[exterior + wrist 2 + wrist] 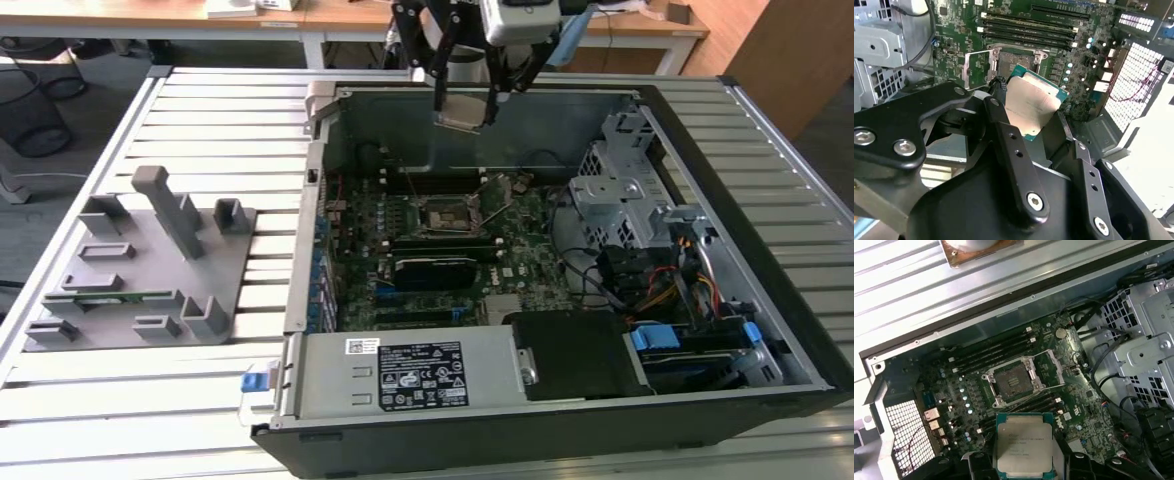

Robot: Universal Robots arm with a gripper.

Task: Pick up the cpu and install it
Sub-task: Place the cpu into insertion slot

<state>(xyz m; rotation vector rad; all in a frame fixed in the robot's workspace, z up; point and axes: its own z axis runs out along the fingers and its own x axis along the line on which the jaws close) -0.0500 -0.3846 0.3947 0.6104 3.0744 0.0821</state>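
Exterior view: I see gripper (pixel 465 100) up over far wall of case (pixel 747 300), closed on cpu (pixel 459 114), which hangs in air, tilted. Socket (pixel 443 213) lies lower, well apart, toward camera side.

Second wrist view: fingers (pixel 1004 131) pinch cpu (pixel 1034 102) by opposite edges. Silver lid, green rim. Socket (pixel 1004 62) past its far corner, frame flipped open.

First wrist view: cpu (pixel 1023 445) square, pale metal top, thin green border. Socket (pixel 1013 382) empty, apart from it. I judge chip not yet seated.
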